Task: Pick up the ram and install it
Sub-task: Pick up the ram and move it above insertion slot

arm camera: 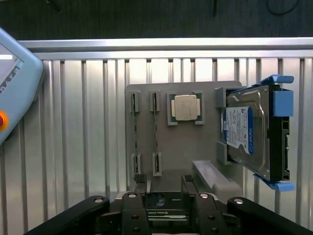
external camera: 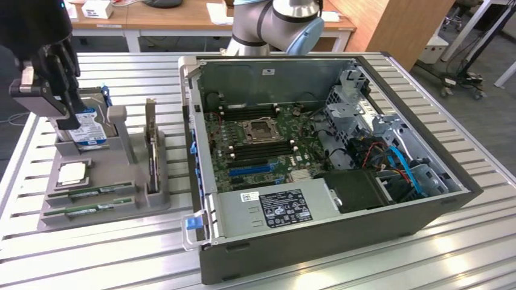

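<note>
While the gripper [external camera: 64, 112] hangs with fingers [external camera: 58, 72] apart, two ram sticks [arm camera: 155, 137] sit in the grey holder [arm camera: 186, 142].

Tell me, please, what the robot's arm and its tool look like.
The arm is made of rounded silver-grey sections, with a light blue cap on one joint. The tool is black, built from jointed links fastened with small round silver screw heads.

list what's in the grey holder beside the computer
Two memory sticks, a processor, a hard drive and a tall card sit in the holder. The floor under the drive is covered.
</note>
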